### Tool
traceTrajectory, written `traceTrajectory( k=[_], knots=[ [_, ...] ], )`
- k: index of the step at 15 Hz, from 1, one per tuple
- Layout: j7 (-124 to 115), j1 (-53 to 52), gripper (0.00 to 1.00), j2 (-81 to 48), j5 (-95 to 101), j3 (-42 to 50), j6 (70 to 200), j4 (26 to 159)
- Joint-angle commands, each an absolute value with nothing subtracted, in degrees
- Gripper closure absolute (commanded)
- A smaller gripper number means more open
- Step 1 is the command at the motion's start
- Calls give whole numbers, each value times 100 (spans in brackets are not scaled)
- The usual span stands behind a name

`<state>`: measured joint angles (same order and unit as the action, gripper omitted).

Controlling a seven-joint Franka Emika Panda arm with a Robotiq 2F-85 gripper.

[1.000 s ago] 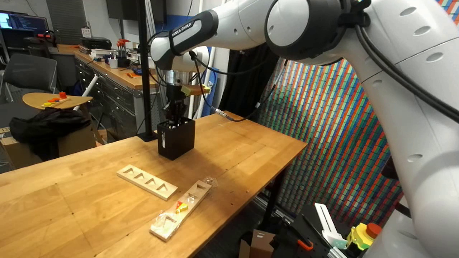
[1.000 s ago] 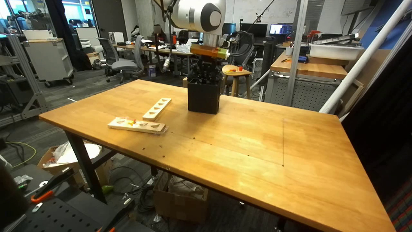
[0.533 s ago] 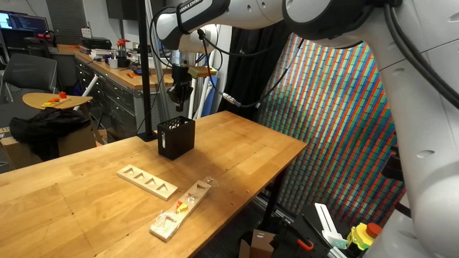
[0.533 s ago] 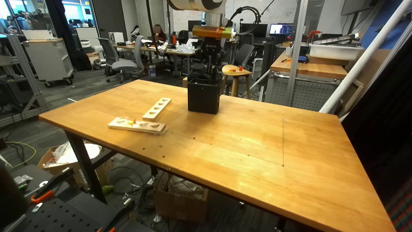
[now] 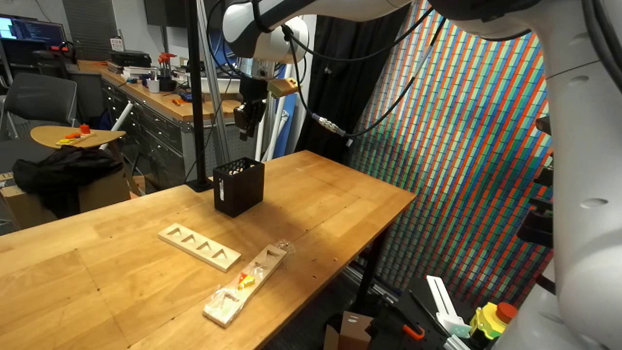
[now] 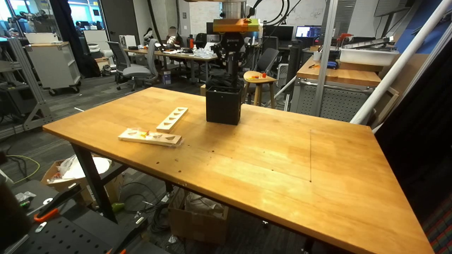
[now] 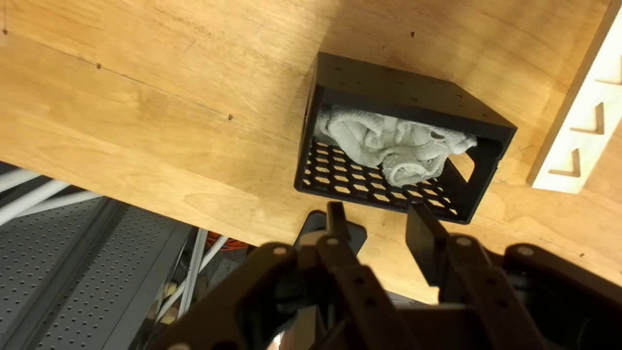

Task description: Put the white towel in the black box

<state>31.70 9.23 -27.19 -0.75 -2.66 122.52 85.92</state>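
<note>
White towel [image 7: 413, 146] is seen inside the black box [image 7: 403, 92] in the wrist view: bunched, creased, packed toward one solid wall, with part of the hexagonal mesh exposed beside it. Box is stood upright on the wooden table [image 5: 316, 204], just beside the base of a black post [image 5: 195, 97]. Gripper [image 5: 246, 134] is suspended above the box; a gap between the two is shown in an exterior view. Fingers [image 7: 425, 238] are spread, tips apart, with box rim and table seen between them. Unwrapped wooden block [image 5: 197, 249], cut with four triangular recesses, is laid flat near the box. Plastic-wrapped block [image 5: 237, 292] is laid flat at an angle to it, farther from the box, with red and yellow pieces [image 5: 246, 281] seen on it. Whether those pieces are loose or under the wrap can't be told.
</note>
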Motion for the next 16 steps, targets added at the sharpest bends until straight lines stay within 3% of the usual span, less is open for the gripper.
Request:
traceTrajectory(
  k=[1, 16],
  knots=[
    [3181, 907, 60, -2693, -86, -248, 12253, 8615],
    [3197, 908, 61, -2681, -86, -250, 12290, 8674]
  ],
)
